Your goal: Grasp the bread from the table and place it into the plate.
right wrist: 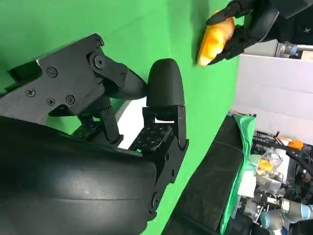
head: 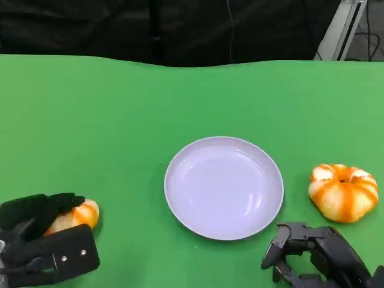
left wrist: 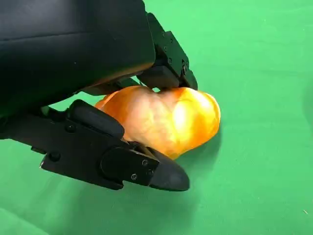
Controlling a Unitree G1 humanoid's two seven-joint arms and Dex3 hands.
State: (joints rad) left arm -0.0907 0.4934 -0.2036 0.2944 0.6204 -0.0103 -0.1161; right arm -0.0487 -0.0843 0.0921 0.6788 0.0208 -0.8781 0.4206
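Left hand: we see the left hand (head: pixel 42 237) at the near left of the green table (head: pixel 108 126), its fingers (left wrist: pixel 168 68) placed over and under a bread roll (left wrist: pixel 166 117), still open and not yet gripping that roll.
First roll: we find the bread roll (head: pixel 77 215) orange and glossy, low over the cloth by the left hand and well apart from the plate; we cannot tell whether it touches the table.
Plate: we see the white plate (head: pixel 224 187) in the middle of the table, with nothing in it.
Second roll: we see a striped orange roll (head: pixel 343 192) lying on the table just to the right of the plate, apart from its rim.
Right hand: we find the right hand (head: pixel 315 255) at the near right edge, below the striped roll and not touching it; its fingers (right wrist: pixel 164 93) curl inward around nothing.
Background: we see dark cloth (head: pixel 168 27) behind the far edge of the table.
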